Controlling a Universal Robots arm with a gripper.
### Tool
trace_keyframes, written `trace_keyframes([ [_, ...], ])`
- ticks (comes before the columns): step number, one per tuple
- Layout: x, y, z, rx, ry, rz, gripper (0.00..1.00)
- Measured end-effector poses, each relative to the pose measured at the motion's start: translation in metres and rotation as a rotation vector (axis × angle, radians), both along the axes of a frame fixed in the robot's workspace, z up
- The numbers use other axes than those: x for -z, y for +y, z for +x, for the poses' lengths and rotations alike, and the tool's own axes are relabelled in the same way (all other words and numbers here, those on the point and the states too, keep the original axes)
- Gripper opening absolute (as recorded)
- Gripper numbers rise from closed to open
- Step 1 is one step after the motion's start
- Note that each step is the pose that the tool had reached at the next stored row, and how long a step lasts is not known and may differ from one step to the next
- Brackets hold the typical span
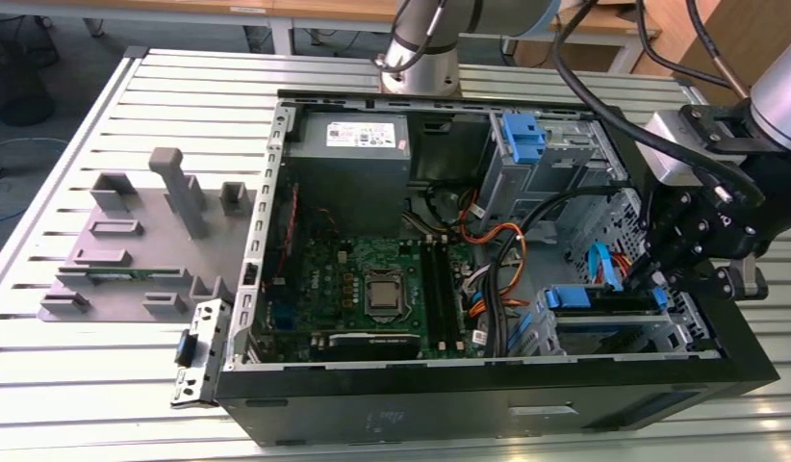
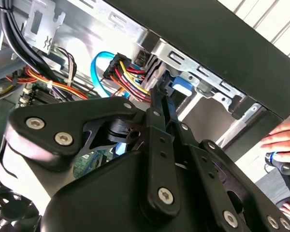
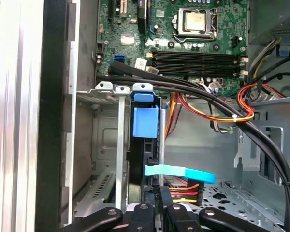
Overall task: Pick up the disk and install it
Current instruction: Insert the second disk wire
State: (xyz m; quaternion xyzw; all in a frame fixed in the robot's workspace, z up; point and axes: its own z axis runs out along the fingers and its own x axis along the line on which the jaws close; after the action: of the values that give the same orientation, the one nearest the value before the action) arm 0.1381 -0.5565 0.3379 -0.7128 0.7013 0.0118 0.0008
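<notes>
The disk [image 1: 588,298] sits in the lower drive bay of the open computer case [image 1: 498,399], at the exterior view's right, its bright blue carrier frame [image 3: 145,121] facing the motherboard. In the first wrist view the disk is edge-on between the bay's metal rails. My gripper [image 3: 157,200] is at the disk's outer end, on the case's right side. Its two black fingers [image 2: 157,113] lie close together and reach up to the blue carrier [image 2: 179,87]. I cannot see whether they pinch the disk or only rest against it.
A light-blue data cable [image 3: 181,173] and a red-yellow-orange power bundle [image 2: 128,77] crowd the bay beside the fingers. Thick black cables [image 3: 222,104] cross above it. A grey power-supply box [image 1: 350,144] and a blue latch [image 1: 522,140] sit at the back. A person's hand [image 2: 285,137] is outside the case.
</notes>
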Motion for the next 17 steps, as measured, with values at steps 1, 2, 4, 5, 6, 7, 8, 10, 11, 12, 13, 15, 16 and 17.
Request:
trace_keyframes([
  [1, -0.0001, -0.0007, 0.0, 0.0, 0.0, -0.0002, 0.16],
  [2, 0.0, -0.001, 0.0, 0.0, 0.0, 0.0, 0.16],
  [4, 0.0, -0.0011, 0.0, 0.0, 0.0, -0.0001, 0.16],
  [5, 0.0001, -0.0016, 0.0, 0.0, 0.0, 0.0001, 0.16],
  [6, 0.0001, -0.0022, 0.0, 0.0, 0.0, 0.0001, 0.16],
  [7, 0.0001, -0.003, 0.0, 0.0, 0.0, 0.0, 0.16],
  [8, 0.0001, -0.0036, 0.0, 0.0, 0.0, 0.0, 0.16],
  [10, 0.0002, -0.0039, -0.0002, 0.0, 0.0, 0.0, 0.16],
  [11, 0.0002, -0.0039, -0.0004, 0.0, 0.0, 0.0, 0.16],
  [12, 0.0003, -0.004, -0.0005, 0.0, -0.0001, -0.0001, 0.16],
  [13, 0.0004, -0.004, -0.0008, 0.0, -0.0002, 0.0, 0.16],
  [15, 0.0006, -0.004, -0.0012, 0.0, -0.0004, 0.0001, 0.16],
  [16, 0.0007, -0.004, -0.0014, 0.0, -0.0004, 0.0, 0.16],
  [17, 0.0008, -0.004, -0.0016, 0.0, -0.0004, 0.0, 0.16],
])
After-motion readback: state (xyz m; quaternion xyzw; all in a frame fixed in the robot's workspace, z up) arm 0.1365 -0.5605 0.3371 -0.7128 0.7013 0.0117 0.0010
